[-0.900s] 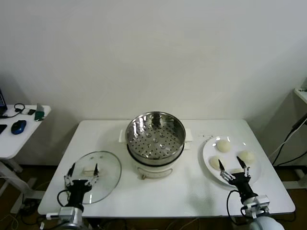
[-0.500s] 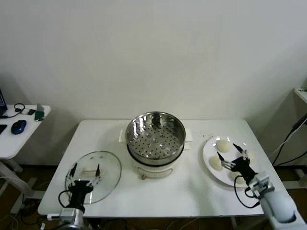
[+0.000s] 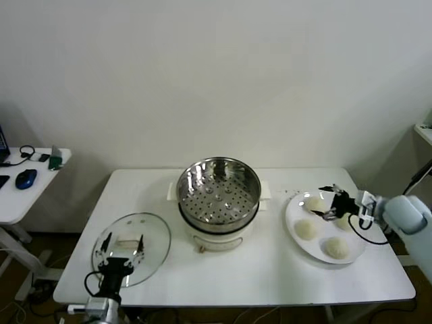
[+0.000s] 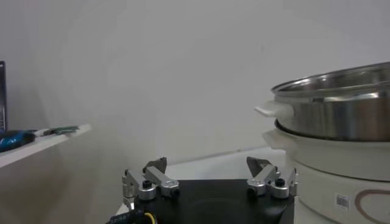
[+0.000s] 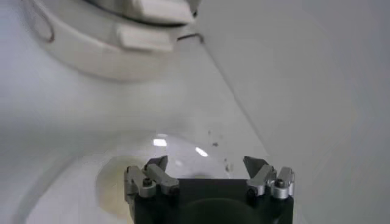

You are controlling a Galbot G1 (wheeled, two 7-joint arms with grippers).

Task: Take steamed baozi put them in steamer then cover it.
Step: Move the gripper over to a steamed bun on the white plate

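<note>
Baozi [image 3: 307, 229], four on plate [image 3: 291, 214] by surface's right edge: soft, light, dentable; right tool [image 3: 332, 202] spread above; pinch sides gently.

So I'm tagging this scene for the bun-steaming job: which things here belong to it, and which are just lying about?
Part of the job:
- steamed baozi on the white plate
- steamer, uncovered
- glass lid on the table
- right gripper, open over the plate
- left gripper, open above the lid

Lying about:
- computer mouse and cables on the side desk
</note>
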